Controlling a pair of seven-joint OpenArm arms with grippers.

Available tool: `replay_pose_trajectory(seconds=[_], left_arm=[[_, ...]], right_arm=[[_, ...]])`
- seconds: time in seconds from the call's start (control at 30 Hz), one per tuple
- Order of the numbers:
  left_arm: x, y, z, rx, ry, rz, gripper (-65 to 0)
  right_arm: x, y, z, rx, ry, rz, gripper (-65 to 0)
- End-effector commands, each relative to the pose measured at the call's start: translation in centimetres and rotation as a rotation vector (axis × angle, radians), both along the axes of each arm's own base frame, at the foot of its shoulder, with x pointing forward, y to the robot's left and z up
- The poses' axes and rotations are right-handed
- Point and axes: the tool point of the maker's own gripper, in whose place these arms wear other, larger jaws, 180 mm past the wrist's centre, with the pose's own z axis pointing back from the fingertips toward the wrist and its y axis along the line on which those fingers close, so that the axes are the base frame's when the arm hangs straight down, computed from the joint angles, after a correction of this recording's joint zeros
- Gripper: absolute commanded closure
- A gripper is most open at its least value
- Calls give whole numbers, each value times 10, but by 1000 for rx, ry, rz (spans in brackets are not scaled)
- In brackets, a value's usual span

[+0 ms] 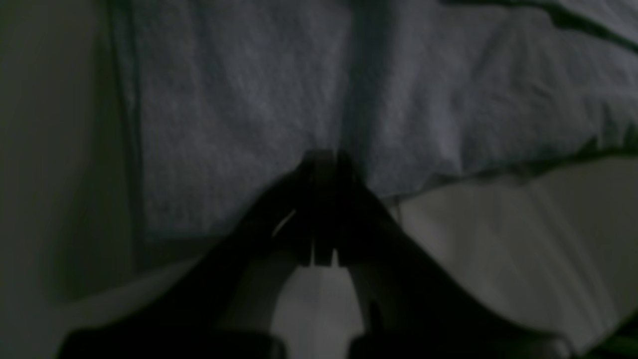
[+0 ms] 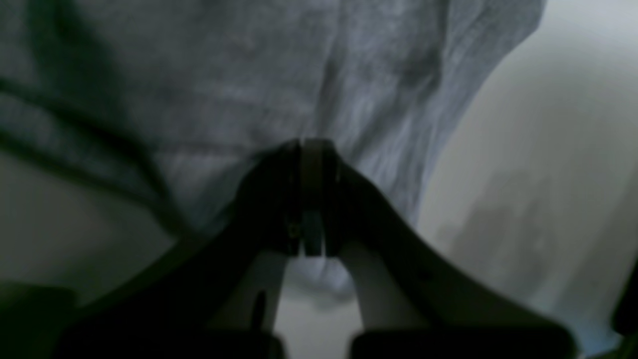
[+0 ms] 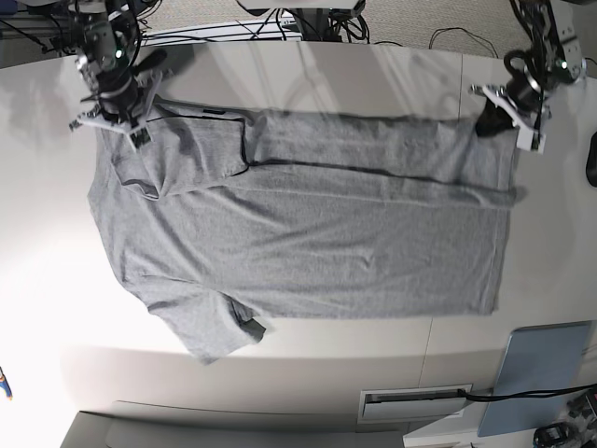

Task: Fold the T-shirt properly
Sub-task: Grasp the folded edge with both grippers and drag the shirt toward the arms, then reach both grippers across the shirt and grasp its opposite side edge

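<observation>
Pinching T-shirt (image 3: 308,233) far edge: left pincer (image 3: 492,121), right pincer (image 3: 131,117).

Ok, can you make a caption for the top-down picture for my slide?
Two grippers, left and right, pinch the far edge of a grey T-shirt spread on a white table.

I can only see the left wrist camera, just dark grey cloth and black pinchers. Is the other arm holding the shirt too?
Observer: Yes. The right end effector is shut on the T-shirt at the sleeve end, as the right wrist and base views show.
Operator: Where is my arm on the shirt?
Observer: The left end effector grips the hem corner on the far edge.
Operator: Is it folded yet?
Observer: Only that far edge is doubled over; the near sleeve lies flat on the table.
</observation>
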Motion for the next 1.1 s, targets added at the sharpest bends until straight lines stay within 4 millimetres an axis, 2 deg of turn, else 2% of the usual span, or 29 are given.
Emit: replay_pose_trajectory(seconds=[0.0, 0.1, 0.23, 0.37, 0.47, 0.63, 0.77, 0.87, 0.97, 1.07], left_arm=[[-42, 8, -25, 84, 180, -46, 0], [-64, 10, -26, 85, 194, -38, 0], [-91, 16, -24, 96, 220, -24, 0], [-108, 10, -20, 95, 240, -62, 0], [-117, 6, -15, 103, 252, -79, 0], [-128, 0, -5, 116, 259, -111, 0], [-116, 2, 3, 144, 222, -84, 0], [-98, -3, 16, 154, 165, -107, 0], [-76, -11, 32, 166, 91, -134, 0], [-53, -19, 51, 181, 16, -163, 0]], right_arm=[[-2, -5, 6, -33, -10, 11, 0], [-20, -14, 3, -67, 21, 9, 0], [-38, -36, 7, -82, 21, -30, 0], [-57, -55, 10, -96, 48, -54, 0], [-64, -61, 11, -107, 62, -60, 0], [-63, -61, 11, -106, 59, -59, 0], [-58, -58, 15, -97, 33, -45, 0], [-46, -52, 28, -91, -19, -28, 0], [-27, -50, 55, -102, -115, -12, 0], [-3, -49, 95, -131, -256, 24, 0]])
